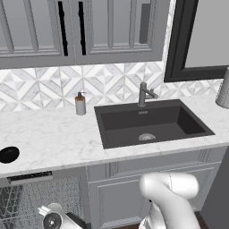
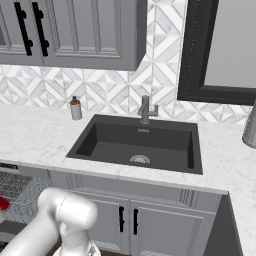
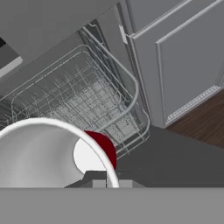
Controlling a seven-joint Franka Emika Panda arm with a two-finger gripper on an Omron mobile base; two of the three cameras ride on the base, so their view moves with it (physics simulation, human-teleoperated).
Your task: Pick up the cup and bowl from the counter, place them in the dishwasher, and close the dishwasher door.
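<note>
In the gripper [image 3: 107,183], closed on its rim, you have the cup [image 3: 48,153], hanging over the dishwasher [image 3: 83,100] rack ahead. Let go with it tilted and it may topple among the wires. The left base view adds the bowl [image 1: 8,154], up on the bench [image 1: 49,138], well away.

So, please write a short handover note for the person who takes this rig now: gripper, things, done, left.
Gripper: shut on the cup, held over the dishwasher rack; the cup's red side shows at its rim.
Bowl: on the counter, above the open dishwasher, left of the sink.
Done: cup picked up and brought to the rack.
Left: release the cup into the rack, fetch the bowl, load it, close the dishwasher door.
</note>
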